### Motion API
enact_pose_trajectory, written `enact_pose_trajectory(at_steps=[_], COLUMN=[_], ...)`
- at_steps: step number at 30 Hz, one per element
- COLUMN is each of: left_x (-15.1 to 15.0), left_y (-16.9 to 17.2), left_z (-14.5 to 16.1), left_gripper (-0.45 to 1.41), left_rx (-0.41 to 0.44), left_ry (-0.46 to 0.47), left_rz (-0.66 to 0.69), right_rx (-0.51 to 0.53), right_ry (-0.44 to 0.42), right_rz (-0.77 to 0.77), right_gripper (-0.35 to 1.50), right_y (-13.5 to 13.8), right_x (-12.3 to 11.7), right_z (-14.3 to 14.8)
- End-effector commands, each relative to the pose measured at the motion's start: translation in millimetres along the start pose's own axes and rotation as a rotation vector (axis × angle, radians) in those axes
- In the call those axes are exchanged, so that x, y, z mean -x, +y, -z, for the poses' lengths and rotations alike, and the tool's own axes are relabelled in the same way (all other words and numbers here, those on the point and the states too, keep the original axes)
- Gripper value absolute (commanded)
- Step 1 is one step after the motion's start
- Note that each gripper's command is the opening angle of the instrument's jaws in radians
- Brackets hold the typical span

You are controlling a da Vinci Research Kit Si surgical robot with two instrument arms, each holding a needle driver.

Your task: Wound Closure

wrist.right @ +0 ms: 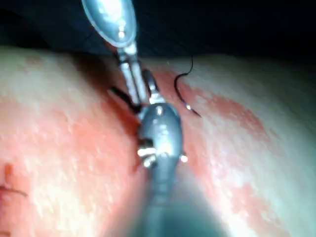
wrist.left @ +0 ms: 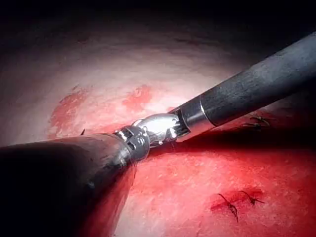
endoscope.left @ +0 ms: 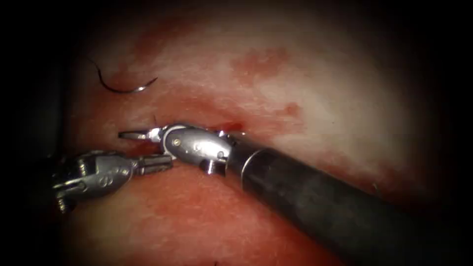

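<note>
The curved needle (endoscope.left: 125,87) lies free on the tissue (endoscope.left: 305,93) at the upper left, beyond the cut (endoscope.left: 217,120), held by neither tool. A dark thread tail (endoscope.left: 94,64) leaves its far end. The needle (wrist.right: 183,93) also rests on the tissue in the right wrist view. My right tool (endoscope.left: 132,134) comes in from the lower right and points left along the cut, jaws open, one on each side of the left tool's jaw tips. Just below it my left tool (endoscope.left: 155,164) points right, jaws shut and holding nothing. The two tools nearly touch, as the left wrist view shows at the right tool's wrist (wrist.left: 158,128).
Red fluid (endoscope.left: 258,64) stains the tissue around the cut. Finished stitches with short thread ends (wrist.left: 232,205) sit on the tissue, with others (wrist.left: 256,121) beside the right tool's shaft (wrist.left: 256,84). A short thread stub (endoscope.left: 155,118) stands up near the right jaws.
</note>
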Motion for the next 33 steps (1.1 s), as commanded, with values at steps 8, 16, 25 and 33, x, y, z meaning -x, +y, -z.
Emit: enact_pose_trajectory(at_steps=[8,16,25,33], left_x=[0.0,0.0,0.0,0.0], left_y=[0.1,0.3,0.5,0.8], left_z=[-0.8,-0.8,-0.8,-0.7], left_gripper=[-0.45,-0.45,-0.45,-0.45], left_rx=[0.006,0.005,0.004,0.011], left_ry=[0.000,0.001,0.000,-0.004], left_rz=[-0.002,-0.002,-0.003,-0.006], right_rx=[-0.003,-0.003,-0.080,-0.069], right_ry=[0.005,0.004,-0.038,-0.073], right_rz=[0.004,0.005,0.008,0.028], right_gripper=[1.36,1.28,-0.18,-0.35], right_y=[0.1,0.1,-0.6,0.1], right_x=[0.5,0.6,0.8,1.3], right_z=[-1.0,-1.1,-1.1,0.0])
